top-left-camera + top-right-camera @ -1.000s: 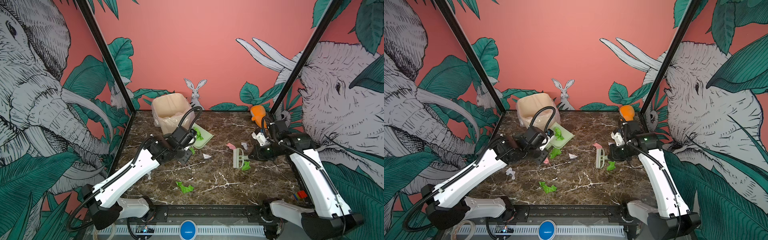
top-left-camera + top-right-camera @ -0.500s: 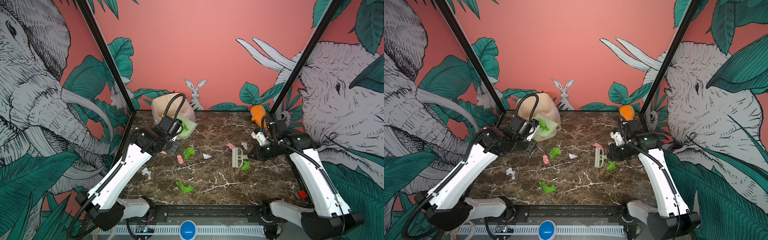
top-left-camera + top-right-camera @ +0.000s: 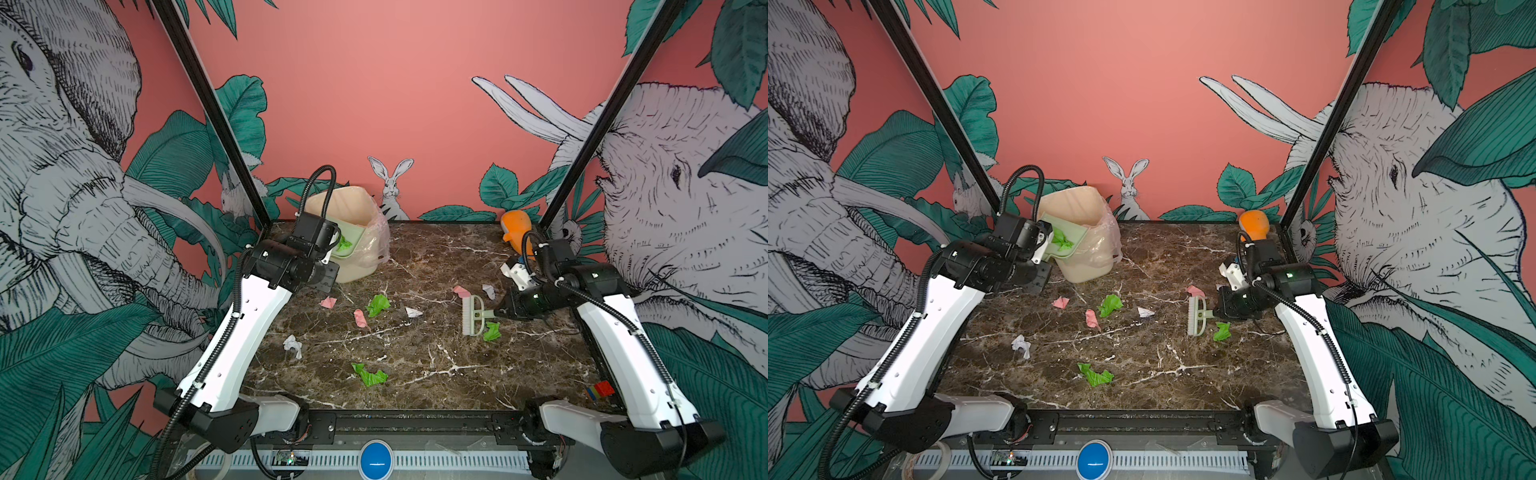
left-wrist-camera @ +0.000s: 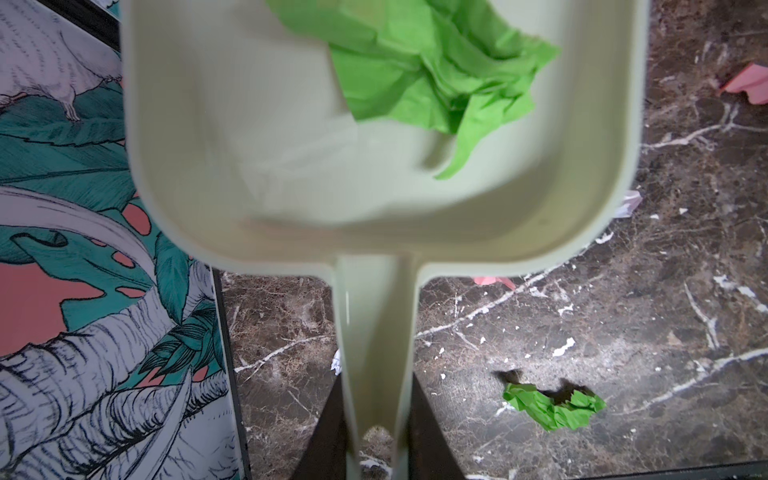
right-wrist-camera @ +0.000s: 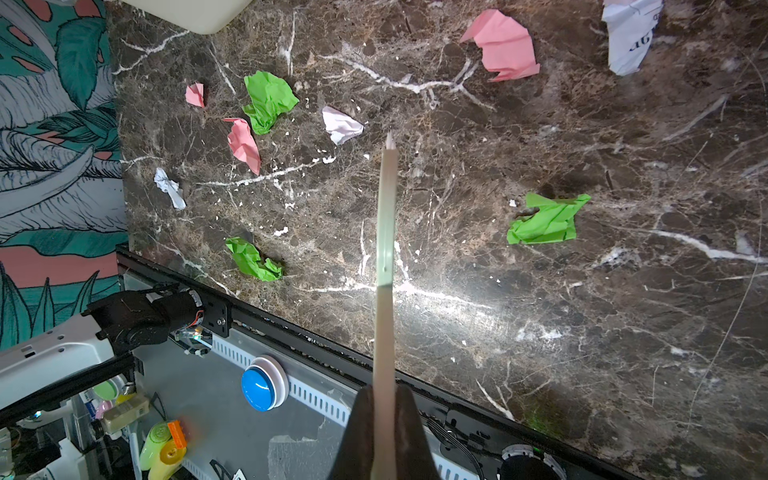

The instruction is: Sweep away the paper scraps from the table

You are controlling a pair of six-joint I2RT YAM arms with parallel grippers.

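My left jaws are clamped on the handle of the dustpan (image 4: 291,174), which hangs at the mouth of the bin (image 3: 361,266) in the far left corner. The tip turns on one thing. The pan's long axis runs from the jaws straight out toward the bin, and the green scrap (image 4: 436,70) in it lies near the middle, short of the open end. I judge that lifting the handle end should slide it in. My right jaws are clamped on the brush (image 3: 471,316), low at the right of the worktop (image 3: 436,374); I cannot tell if it touches. The other paper scraps (image 5: 269,99) lie scattered over the worktop.
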